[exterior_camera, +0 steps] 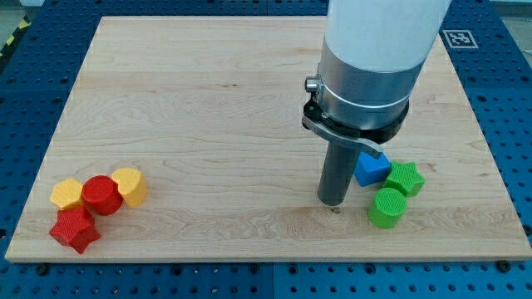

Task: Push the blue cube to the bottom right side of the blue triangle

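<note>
Board (208,108) space is lying mostly bare as I am steering from afar. No jaws are fitted, so nothing is being gripped; my tip (334,205) is resting just left of the blue cube (371,169). I am seeing only one blue block, partly hidden by the arm, so the blue triangle may be tucked out of sight. I judge I am searching; next comes backing off. Counting: two yellow, two red, two green blocks, namely a star (405,178) and cylinder (387,207).
</note>
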Robot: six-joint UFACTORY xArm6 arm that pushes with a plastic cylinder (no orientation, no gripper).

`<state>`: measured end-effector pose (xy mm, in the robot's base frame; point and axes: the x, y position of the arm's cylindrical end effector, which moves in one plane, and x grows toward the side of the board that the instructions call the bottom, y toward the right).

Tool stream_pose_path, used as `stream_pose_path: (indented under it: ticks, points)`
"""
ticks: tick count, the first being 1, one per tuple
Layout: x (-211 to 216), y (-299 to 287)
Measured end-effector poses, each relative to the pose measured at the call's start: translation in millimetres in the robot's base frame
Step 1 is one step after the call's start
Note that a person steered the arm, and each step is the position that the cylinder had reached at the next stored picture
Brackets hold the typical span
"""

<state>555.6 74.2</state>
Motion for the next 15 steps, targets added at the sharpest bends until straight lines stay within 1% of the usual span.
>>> stream_pose_path:
  ticks: [1, 2, 3, 4, 5, 7, 8, 9, 10, 12, 14, 15]
  points:
    - [24, 7]
    - [23, 18]
    - [-2, 20]
    - [-23, 34]
    - [-23, 63]
    - [-28, 78]
    - [-30, 95]
    - [-43, 101]
    - [-61, 101]
    - [-65, 102]
    - [-87, 101]
    - [-87, 101]
